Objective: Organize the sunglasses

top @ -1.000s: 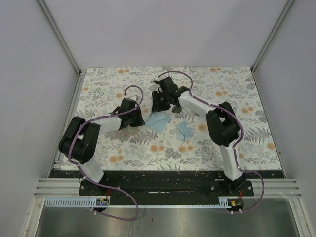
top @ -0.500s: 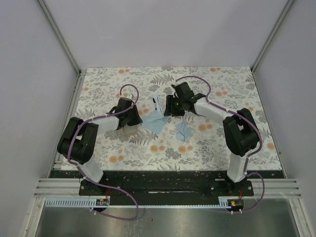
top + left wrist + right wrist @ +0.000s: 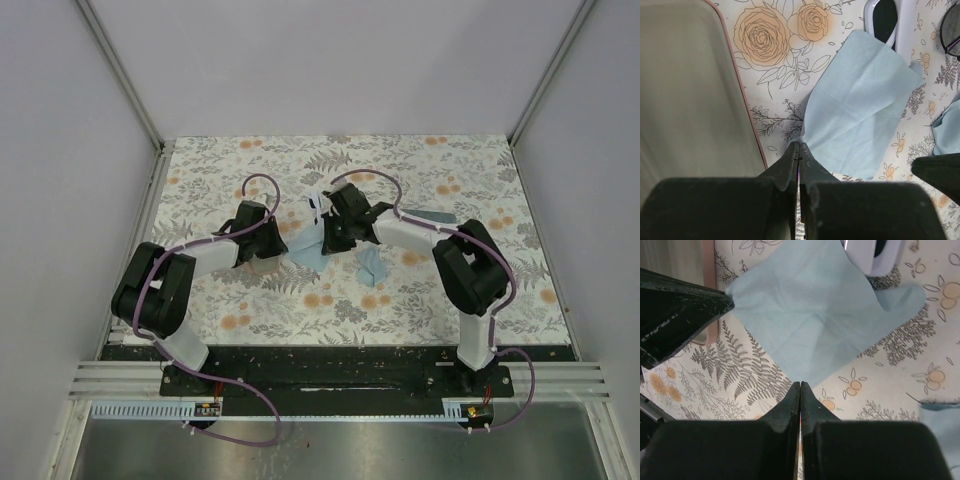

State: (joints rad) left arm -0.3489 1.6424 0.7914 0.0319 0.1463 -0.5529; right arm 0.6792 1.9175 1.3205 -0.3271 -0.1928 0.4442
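The white-framed sunglasses (image 3: 318,208) lie folded at the back middle, overlapping the far edge of a light blue cloth (image 3: 860,105); their frame also shows in the right wrist view (image 3: 875,260). The dark pair (image 3: 952,30) peeks in beside them. My left gripper (image 3: 799,146) is shut on the cloth's left corner, which rises creased into its tips. My right gripper (image 3: 800,384) is shut, its tips lined up with the cloth's near corner. In the left wrist view that corner lies free, apart from the right fingers (image 3: 940,172).
The pink case (image 3: 690,100) lies open right beside my left gripper. A second, crumpled light blue cloth (image 3: 375,265) lies under the right forearm. A grey-blue case (image 3: 428,217) sits behind the right arm. Walls enclose the table on three sides.
The right gripper has moved from over the white sunglasses forward to the cloth and its jaws have shut. The left gripper stays shut and has barely shifted.
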